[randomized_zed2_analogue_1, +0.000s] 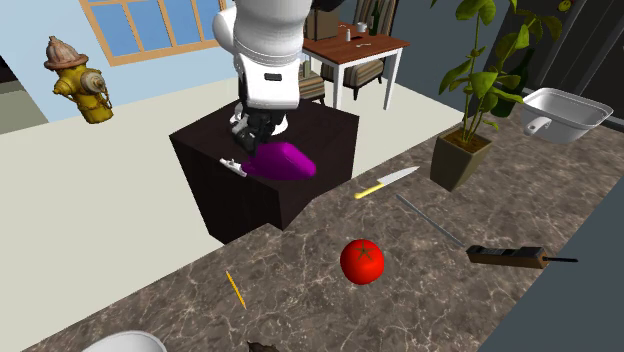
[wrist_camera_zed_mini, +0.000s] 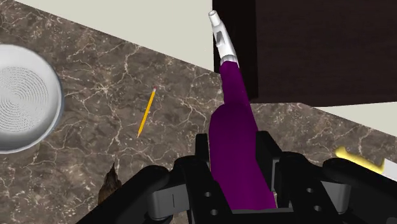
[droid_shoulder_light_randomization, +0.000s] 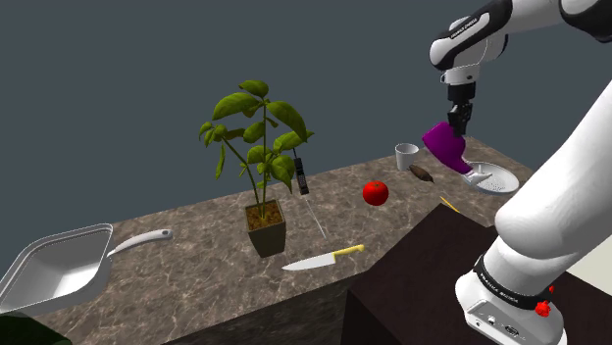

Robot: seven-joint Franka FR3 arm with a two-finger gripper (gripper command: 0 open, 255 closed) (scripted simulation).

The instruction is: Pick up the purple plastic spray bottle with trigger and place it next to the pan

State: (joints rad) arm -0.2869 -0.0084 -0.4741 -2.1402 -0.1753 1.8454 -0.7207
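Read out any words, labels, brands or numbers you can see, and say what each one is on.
Nothing is legible.
On the arm, white link near the wrist: a short line of dark lettering, too small to read.
On the dark band low on the arm: light marks, too small to read.
On the bottle, pan and knife: no text.

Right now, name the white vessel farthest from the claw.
The handled pan, beyond the potted plant at the shoulder view's left; the cup and round dish sit near the claw, which holds the purple bottle.
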